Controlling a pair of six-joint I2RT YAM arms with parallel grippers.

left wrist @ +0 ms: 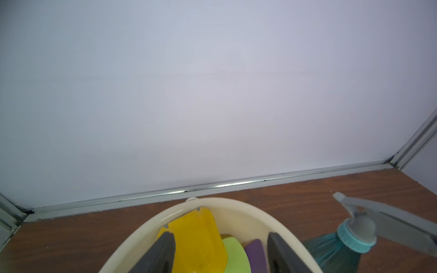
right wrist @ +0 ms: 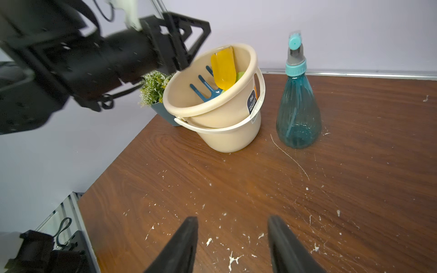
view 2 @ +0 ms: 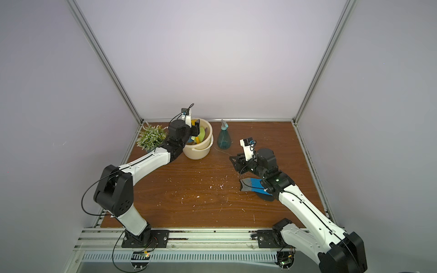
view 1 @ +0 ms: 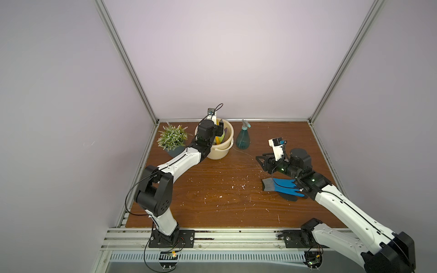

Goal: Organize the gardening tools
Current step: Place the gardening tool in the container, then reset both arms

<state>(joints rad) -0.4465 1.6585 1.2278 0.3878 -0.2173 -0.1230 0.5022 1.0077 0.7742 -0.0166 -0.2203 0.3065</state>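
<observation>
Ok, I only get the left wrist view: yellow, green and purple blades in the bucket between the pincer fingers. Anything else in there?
Observer: Yes, a blue fork lies in the bucket beside the yellow scoop.
Operator: And the right pincer?
Observer: Open, empty, above bare table, facing the bucket.
Operator: Anything lying loose?
Observer: A blue and grey glove lies flat on the table beneath the right arm.

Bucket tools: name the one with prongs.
The blue fork, its prongs against the inner wall of the cream bucket; the yellow scoop beside it has a solid blade.
</observation>
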